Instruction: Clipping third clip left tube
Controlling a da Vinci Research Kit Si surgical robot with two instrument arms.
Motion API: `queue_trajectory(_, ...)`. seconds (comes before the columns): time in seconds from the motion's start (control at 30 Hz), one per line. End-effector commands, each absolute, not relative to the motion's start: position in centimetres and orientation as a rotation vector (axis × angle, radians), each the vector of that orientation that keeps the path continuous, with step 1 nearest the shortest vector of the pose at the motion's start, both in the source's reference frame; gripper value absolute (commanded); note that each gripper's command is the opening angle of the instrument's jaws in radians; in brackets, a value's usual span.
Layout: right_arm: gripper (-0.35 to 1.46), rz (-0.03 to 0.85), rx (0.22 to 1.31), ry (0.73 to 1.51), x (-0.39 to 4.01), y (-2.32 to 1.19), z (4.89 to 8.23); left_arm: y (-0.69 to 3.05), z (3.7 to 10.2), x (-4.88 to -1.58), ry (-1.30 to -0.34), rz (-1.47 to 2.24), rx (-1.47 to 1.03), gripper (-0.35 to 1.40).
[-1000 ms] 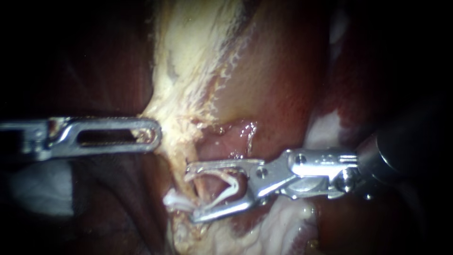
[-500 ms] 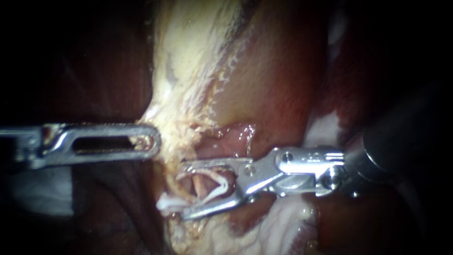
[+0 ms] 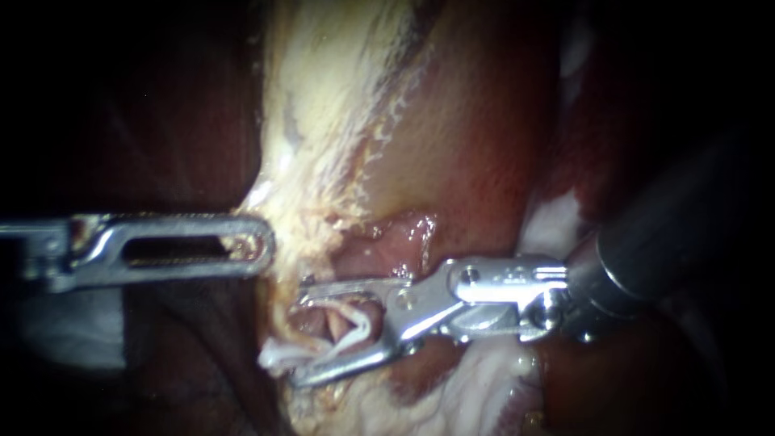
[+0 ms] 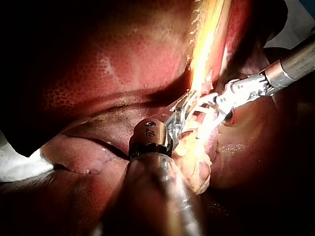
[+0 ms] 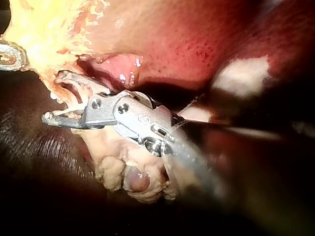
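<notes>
- Endoscope view: a strip of pale fatty tissue [image 3: 323,121] runs down the middle, with the liver [image 3: 484,145] red-brown along its right edge and dark, unlit space on its left.
- The left instrument [image 3: 262,242] comes in level from the left. Its slotted jaws lie together, clamped on the left edge of the pale fatty tissue, which shows inside the slot at the tip.
- Below the left instrument's shaft the field is dark and holds a pale whitish patch. The two instruments' tips are near each other but apart.
- The right instrument [image 3: 303,331] reaches in from the right, low across the pale strip. Its jaws stand apart, and a white clip [image 3: 359,329] is held between them, touching both.
- The tube [image 3: 333,321] is a thin pinkish strand that passes between these jaws, inside the open clip. I cannot tell which tube it is.
- A white piece [image 3: 278,355] lies just beside the lower jaw's tip, and I cannot tell what it is.
- Right wrist view: lumpy yellow fat [image 5: 128,172] hangs directly under the right instrument [image 5: 54,97], close against its hinge. Wet pink tissue sits just past the upper jaw.
- Left wrist view: both instruments' tips meet at the bright pale strip, with smooth liver surface on either side.
</notes>
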State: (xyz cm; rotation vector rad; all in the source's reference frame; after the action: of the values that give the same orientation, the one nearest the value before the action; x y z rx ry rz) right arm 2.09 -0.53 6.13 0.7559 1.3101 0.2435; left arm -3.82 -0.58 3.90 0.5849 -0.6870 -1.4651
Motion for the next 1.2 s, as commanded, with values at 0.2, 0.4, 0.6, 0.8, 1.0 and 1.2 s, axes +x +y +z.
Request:
queue_trajectory(0.2, 0.60, 0.237, 0.783, 1.316, 2.09, -0.56, 6.12, -0.57, 3.92, -3.81, -0.687, -1.463, 0.586, -0.35)
queue_trajectory(0.4, 0.59, 0.269, 0.756, 1.303, 2.00, -0.49, 6.18, -0.58, 3.90, -3.80, -0.687, -1.464, 0.586, -0.35)
queue_trajectory(0.6, 0.59, 0.324, 0.707, 1.279, 1.85, -0.32, 6.26, -0.58, 3.88, -3.81, -0.686, -1.465, 0.586, -0.35)
queue_trajectory(0.8, 0.59, 0.333, 0.689, 1.256, 1.95, -0.32, 6.32, -0.60, 3.85, -3.84, -0.686, -1.468, 0.584, -0.35)
queue_trajectory(1.0, 0.60, 0.308, 0.716, 1.273, 2.07, -0.40, 6.27, -0.61, 3.84, -3.84, -0.686, -1.468, 0.583, -0.35)
queue_trajectory(1.2, 0.60, 0.249, 0.789, 1.338, 2.04, -0.51, 6.08, -0.60, 3.85, -3.84, -0.686, -1.468, 0.584, -0.35)
